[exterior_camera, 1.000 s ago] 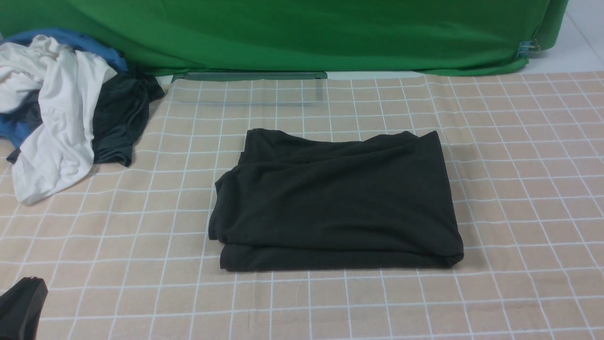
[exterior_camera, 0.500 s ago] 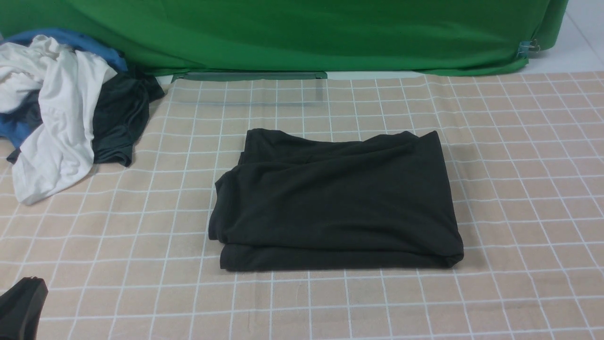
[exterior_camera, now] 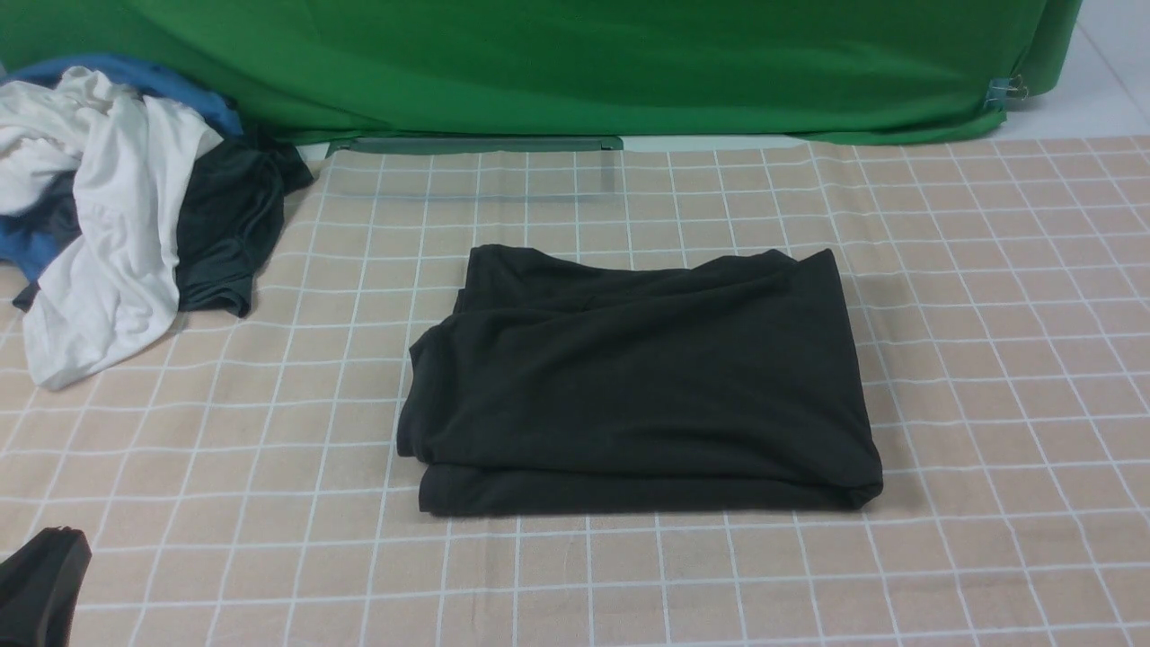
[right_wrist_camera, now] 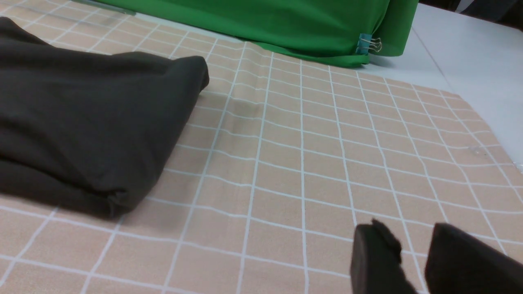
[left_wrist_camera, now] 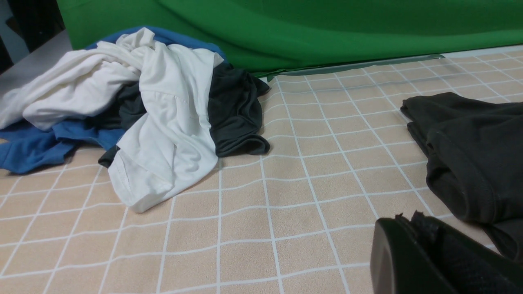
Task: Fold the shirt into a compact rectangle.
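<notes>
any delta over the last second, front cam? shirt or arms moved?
Nothing visibly changed. The folded black shirt lies in the same spot on the checked cloth, the clothes pile at far left is untouched, and the left gripper sits in the same near-left corner, holding nothing. The right gripper is out of the front view; its jaws stand apart, empty.

Staged lab or test bench: green backdrop (exterior_camera: 575, 63) held by a binder clip (right_wrist_camera: 367, 43); checked tablecloth (exterior_camera: 988, 359); heaped clothes (exterior_camera: 117, 207) at one corner
</notes>
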Tool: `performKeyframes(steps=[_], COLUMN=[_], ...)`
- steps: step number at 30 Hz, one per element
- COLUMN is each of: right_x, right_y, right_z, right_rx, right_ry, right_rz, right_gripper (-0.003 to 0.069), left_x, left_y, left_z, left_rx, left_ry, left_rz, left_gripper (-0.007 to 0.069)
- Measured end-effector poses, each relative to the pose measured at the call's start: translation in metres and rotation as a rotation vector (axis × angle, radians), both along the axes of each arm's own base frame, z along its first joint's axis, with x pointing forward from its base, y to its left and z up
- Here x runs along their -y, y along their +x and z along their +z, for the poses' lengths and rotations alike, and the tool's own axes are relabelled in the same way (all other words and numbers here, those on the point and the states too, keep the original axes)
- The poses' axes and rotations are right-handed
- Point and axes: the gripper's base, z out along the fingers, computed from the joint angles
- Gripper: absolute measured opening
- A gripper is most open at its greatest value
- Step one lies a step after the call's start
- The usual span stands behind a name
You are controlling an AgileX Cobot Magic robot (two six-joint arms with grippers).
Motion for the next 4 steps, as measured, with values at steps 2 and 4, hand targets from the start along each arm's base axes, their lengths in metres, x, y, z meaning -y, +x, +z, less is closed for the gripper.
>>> performKeyframes(steps=[2,4], right_x=[0.0,0.0], right_y=[0.0,0.0], right_z=[0.0,0.0], right_rx=[0.0,0.0], right_ry=[0.0,0.0], right_rz=[0.0,0.0], right_gripper=[0.0237,0.0237], left_x=[0.0,0.0], left_y=[0.0,0.0], left_z=[0.0,0.0], left_rx=[0.0,0.0], left_ry=[0.0,0.0], left_rz=[0.0,0.0], left_gripper=[0.0022,0.0022])
